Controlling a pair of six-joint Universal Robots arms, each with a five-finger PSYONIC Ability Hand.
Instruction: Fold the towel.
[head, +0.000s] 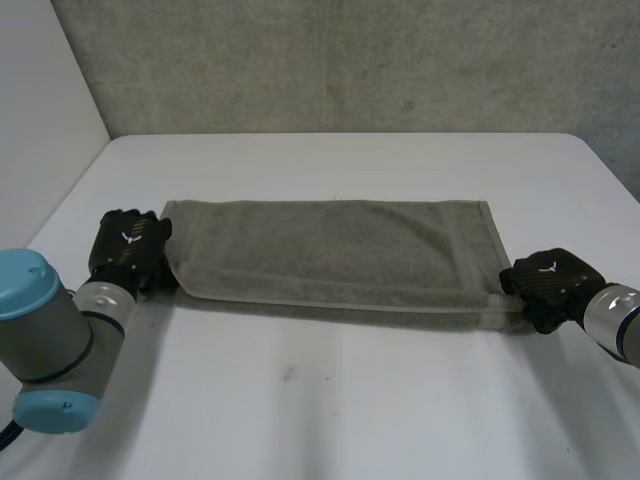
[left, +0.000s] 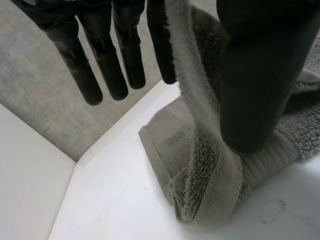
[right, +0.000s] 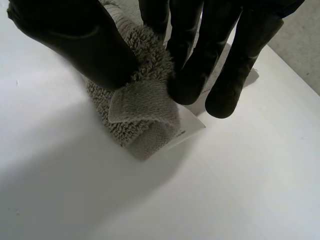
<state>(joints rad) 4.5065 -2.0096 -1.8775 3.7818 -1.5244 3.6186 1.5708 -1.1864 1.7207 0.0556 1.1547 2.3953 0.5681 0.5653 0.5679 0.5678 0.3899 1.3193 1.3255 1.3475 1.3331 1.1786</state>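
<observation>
towel (head: 330, 250) grey-green | table (head: 350, 400) white | left robot hand (head: 128, 250) black | right robot hand (head: 548, 283) black

From behind and between the arms, the head view looks down across the white desk (head: 320, 400) toward a grey concrete wall (head: 350, 60), taking in the whole grey terry towel (head: 330, 255). The wrist views sit close, looking along the black left hand (left: 260, 75) and black right hand (right: 75, 40) at opposite towel ends, which the head view shares.
</observation>
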